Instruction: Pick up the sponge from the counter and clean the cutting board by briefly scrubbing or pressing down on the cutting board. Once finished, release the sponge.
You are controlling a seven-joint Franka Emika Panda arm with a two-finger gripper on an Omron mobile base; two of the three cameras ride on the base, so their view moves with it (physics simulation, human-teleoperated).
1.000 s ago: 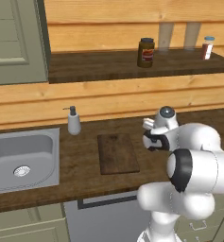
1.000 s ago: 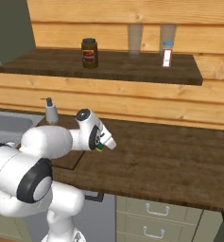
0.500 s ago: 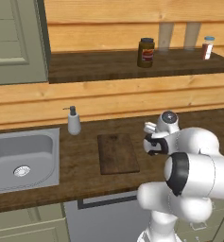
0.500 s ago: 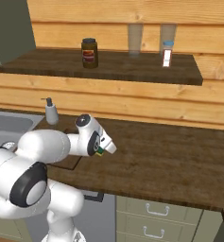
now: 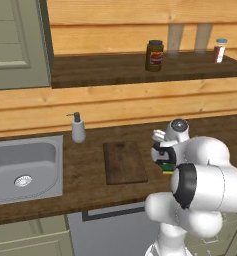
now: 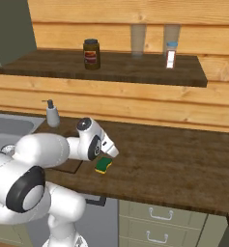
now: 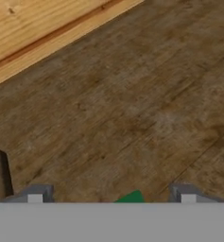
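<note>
The sponge (image 6: 104,165), a small yellow block with a green top, lies on the dark wood counter (image 6: 174,164) just right of the cutting board (image 5: 124,162). My gripper (image 5: 163,161) hangs low just beyond the sponge (image 5: 168,168), tilted forward toward the wall. In the hand view the gripper (image 7: 109,196) is open; its fingertips (image 7: 35,194) stand wide apart, and a green corner of the sponge (image 7: 131,197) shows between them at the bottom edge. The cutting board lies flat, bare and untouched, and its dark edge (image 7: 4,172) shows at far left.
A steel sink (image 5: 21,165) is set in the counter at left, with a soap dispenser (image 5: 78,128) behind it. On the wall shelf (image 5: 115,70) above stand a jar (image 5: 155,55) and a small shaker (image 5: 220,50). Open countertop stretches to the right of the sponge.
The hand has come down toward the counter and let go of the sponge. The sponge now lies on the counter; the cutting board has not moved.
</note>
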